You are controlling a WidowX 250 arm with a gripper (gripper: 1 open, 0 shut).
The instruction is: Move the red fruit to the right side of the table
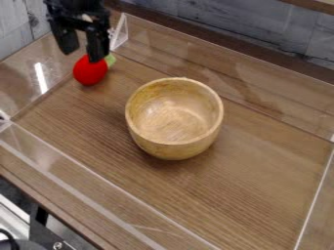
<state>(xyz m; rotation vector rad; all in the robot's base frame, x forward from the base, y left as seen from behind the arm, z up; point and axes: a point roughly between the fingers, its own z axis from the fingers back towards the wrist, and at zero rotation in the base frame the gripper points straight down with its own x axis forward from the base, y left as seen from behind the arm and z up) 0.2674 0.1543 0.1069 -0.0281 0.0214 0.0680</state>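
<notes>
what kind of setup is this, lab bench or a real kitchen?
Most likely a lab test bench, not a kitchen. A wood-grain table is fenced by clear acrylic walls, and the only items on it are a toy red fruit and an empty wooden bowl, with the open gripper above the fruit.

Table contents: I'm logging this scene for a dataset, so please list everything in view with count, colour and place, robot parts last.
red fruit: one, bright red with a light green leafy top, far left part of the table, just below the tool.
wooden bowl: one, light tan wood, upright and empty, near the table's middle.
table: one, brown wood grain.
acrylic walls: clear, bordering the table.
tool: one, black, jaws open, pointing down above the red fruit, holding nothing.
</notes>
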